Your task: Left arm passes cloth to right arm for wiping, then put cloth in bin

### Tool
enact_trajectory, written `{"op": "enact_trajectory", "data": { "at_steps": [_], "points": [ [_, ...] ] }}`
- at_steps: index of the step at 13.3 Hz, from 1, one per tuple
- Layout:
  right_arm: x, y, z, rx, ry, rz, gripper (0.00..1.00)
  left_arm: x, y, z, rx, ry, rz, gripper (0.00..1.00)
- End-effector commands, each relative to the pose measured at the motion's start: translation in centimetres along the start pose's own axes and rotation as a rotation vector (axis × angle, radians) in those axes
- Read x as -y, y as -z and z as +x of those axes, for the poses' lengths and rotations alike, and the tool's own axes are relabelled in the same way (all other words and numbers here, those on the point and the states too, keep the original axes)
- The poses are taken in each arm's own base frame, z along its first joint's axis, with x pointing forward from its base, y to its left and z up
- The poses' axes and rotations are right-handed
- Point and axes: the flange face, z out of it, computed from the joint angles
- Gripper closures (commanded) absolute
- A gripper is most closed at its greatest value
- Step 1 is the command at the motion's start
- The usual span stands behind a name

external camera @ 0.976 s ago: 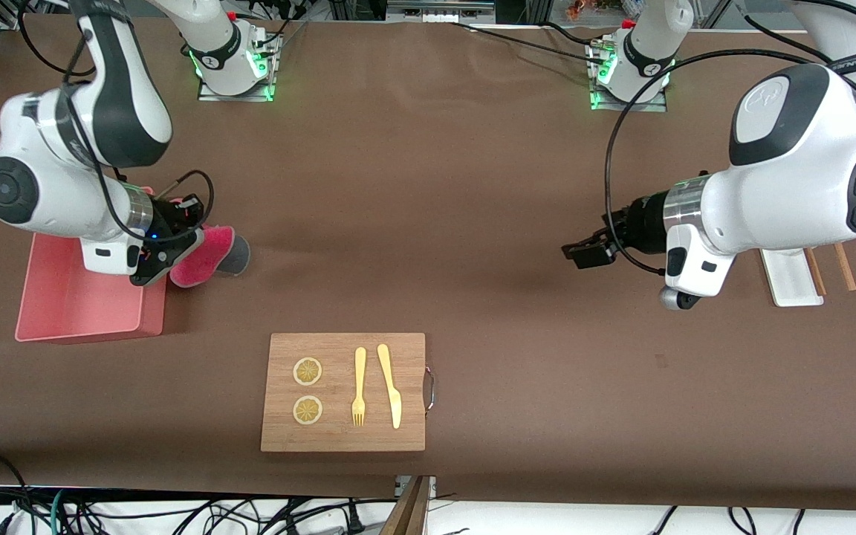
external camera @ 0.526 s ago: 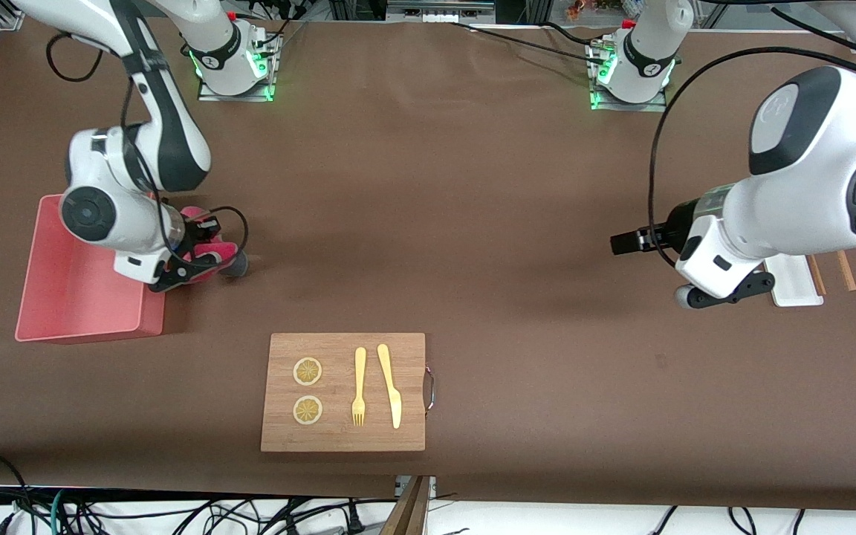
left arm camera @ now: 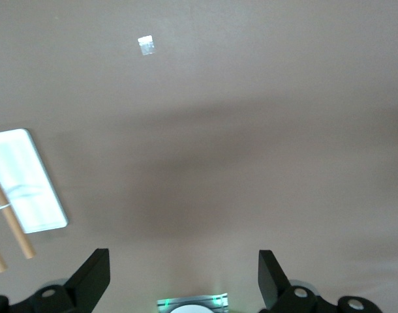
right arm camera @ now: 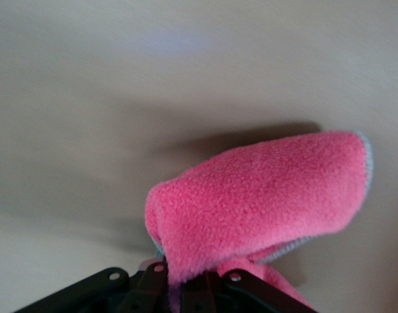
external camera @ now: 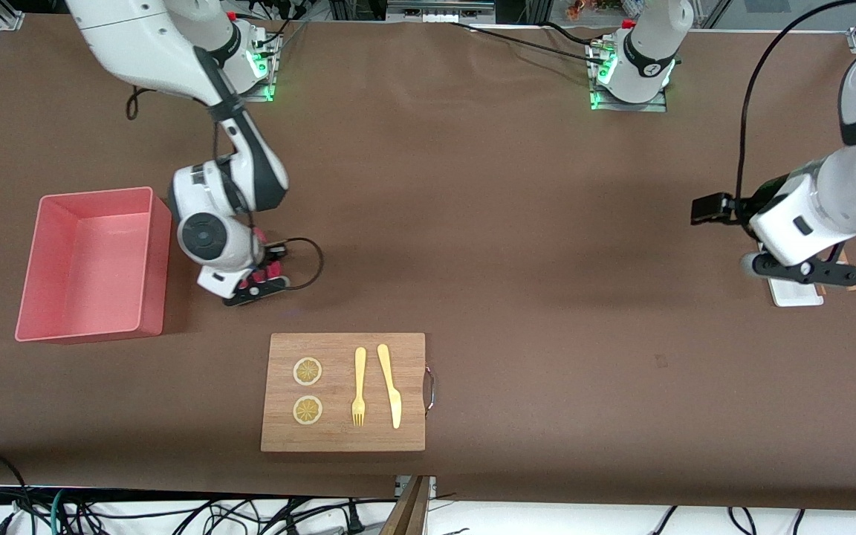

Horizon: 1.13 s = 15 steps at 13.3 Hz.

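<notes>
Centre of frame: bare desk [external camera: 472,223], passable. Lower centre: cutting board [external camera: 342,391] obstructs. Left edge: bin [external camera: 93,264].

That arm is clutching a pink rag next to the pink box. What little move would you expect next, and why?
Probably lowering the fuzzy magenta-red cloth onto the brown table to wipe. The right pincer is shut on it beside the salmon-pink plastic bin, not above it. The left pincer waits open near the white rectangular tray.

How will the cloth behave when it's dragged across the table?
Probably floppy: the cloth folds over itself in the right gripper. Its fuzzy face likely drags rather than slides. It looks light and may bunch up.
</notes>
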Motion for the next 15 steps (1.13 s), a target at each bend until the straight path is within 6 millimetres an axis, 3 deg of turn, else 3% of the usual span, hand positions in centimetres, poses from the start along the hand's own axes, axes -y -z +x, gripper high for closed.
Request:
{"op": "enact_trajectory", "data": {
  "at_steps": [1, 2, 3, 4, 6, 8, 10, 12, 15],
  "points": [
    [6.0, 0.5, 1.7, -0.005, -0.08, 0.031, 1.0, 0.4, 0.5, -3.4, -0.058, -0.013, 0.051, 0.0],
    [8.1, 0.9, 2.1, -0.01, -0.112, 0.059, 1.0, 1.6, -0.5, -5.3, -0.109, 0.022, 0.042, 0.0],
    [10.7, 0.9, 2.3, -0.013, -0.141, 0.074, 1.0, 1.5, -1.5, -7.4, -0.179, 0.036, 0.023, 0.0],
    [12.8, 1.2, 2.5, -0.02, -0.164, 0.081, 1.0, 1.5, -1.3, -8.6, -0.237, 0.043, 0.029, 0.0],
    [16.4, 2.0, 2.8, -0.042, -0.202, 0.093, 1.0, 0.1, -0.7, -9.6, -0.232, 0.013, 0.069, 0.0],
    [20.1, 3.8, 2.6, -0.066, -0.217, 0.126, 1.0, 0.3, -0.4, -9.6, -0.226, 0.01, 0.072, 0.0],
    [22.2, 6.1, 2.6, -0.061, -0.264, 0.188, 1.0, 0.3, 0.0, -9.4, -0.234, 0.008, 0.069, 0.0],
    [21.1, 9.0, 3.2, 0.0, -0.323, 0.262, 1.0, 0.3, -0.1, -9.2, -0.231, 0.01, 0.065, 0.0],
    [12.9, 9.1, 4.4, 0.099, -0.451, 0.288, 1.0, -0.2, -0.1, -9.2, -0.232, 0.001, 0.066, 0.0]
  ]
}}
